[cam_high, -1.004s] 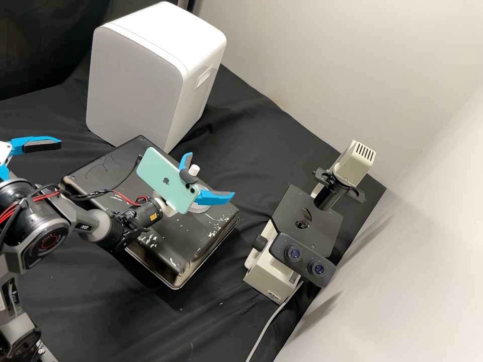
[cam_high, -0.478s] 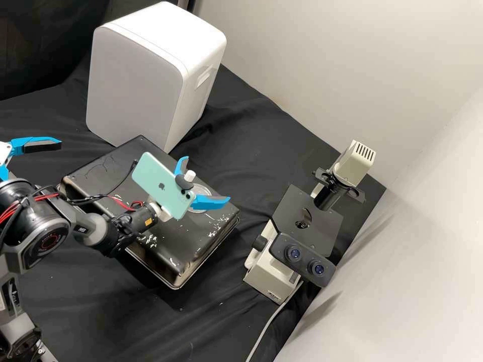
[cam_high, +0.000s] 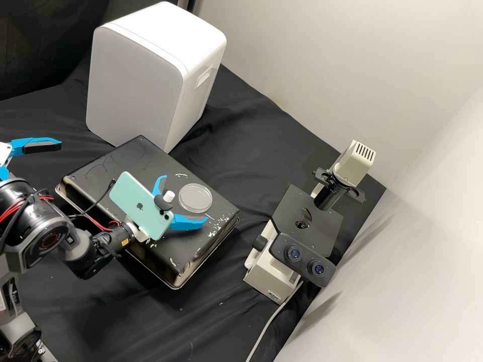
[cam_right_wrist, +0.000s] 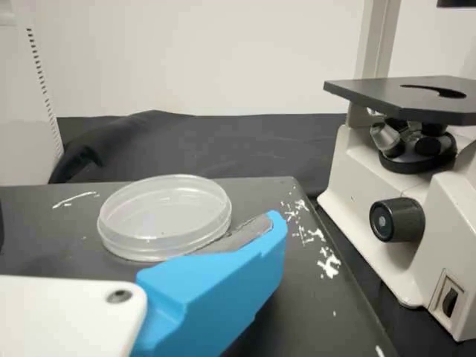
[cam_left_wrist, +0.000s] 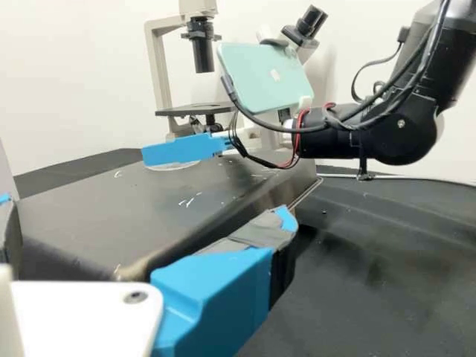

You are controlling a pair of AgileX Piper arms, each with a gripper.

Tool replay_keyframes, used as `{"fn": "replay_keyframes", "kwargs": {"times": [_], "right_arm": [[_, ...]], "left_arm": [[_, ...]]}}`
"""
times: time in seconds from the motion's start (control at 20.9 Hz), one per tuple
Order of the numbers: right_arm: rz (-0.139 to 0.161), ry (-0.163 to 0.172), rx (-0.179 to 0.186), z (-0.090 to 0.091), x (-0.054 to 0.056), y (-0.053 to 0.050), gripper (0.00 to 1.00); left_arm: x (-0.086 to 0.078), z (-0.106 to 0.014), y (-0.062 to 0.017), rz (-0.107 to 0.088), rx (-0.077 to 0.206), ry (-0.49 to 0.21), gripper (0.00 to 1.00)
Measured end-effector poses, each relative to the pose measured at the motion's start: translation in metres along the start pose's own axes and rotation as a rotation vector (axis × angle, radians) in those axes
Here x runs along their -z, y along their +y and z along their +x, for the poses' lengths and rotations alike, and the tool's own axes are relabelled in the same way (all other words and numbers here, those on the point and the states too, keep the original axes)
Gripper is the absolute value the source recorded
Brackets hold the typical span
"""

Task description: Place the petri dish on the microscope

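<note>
While splayed, right fingers (cam_high: 188, 222) empty, near petri dish (cam_high: 195, 197)

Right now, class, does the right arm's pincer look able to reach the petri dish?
Probably yes: the right pincer is open close by the petri dish, and nothing stands between them.

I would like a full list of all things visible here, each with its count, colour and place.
dish: 1, clear, on the box
box: 1, black, scuffed, mid bench
microscope: 1, white and black, right of the box
appliance: 1, white, behind the box
cloth: 1, black, over the bench
cable: 1, grey, from the microscope to the near edge
phone: 1, mint green, on the right arm's wrist
left pincer: 1, blue, open, left of the box
right pincer: 1, blue, open, over the box at the dish
</note>
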Motion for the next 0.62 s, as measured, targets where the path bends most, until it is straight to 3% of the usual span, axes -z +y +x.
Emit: {"fn": "replay_keyframes", "kwargs": {"times": [0.19, 0.62], "right_arm": [[-0.002, -0.030, 0.007, 0.000, -0.006, -0.004, 1.00], [-0.038, -0.031, -0.011, 0.018, -0.008, -0.010, 1.00]], "left_arm": [[0.000, 0.000, 0.0000, 0.000, 0.000, 0.000, 1.00], [0.000, 0.000, 0.0000, 0.000, 0.000, 0.000, 1.00]]}}
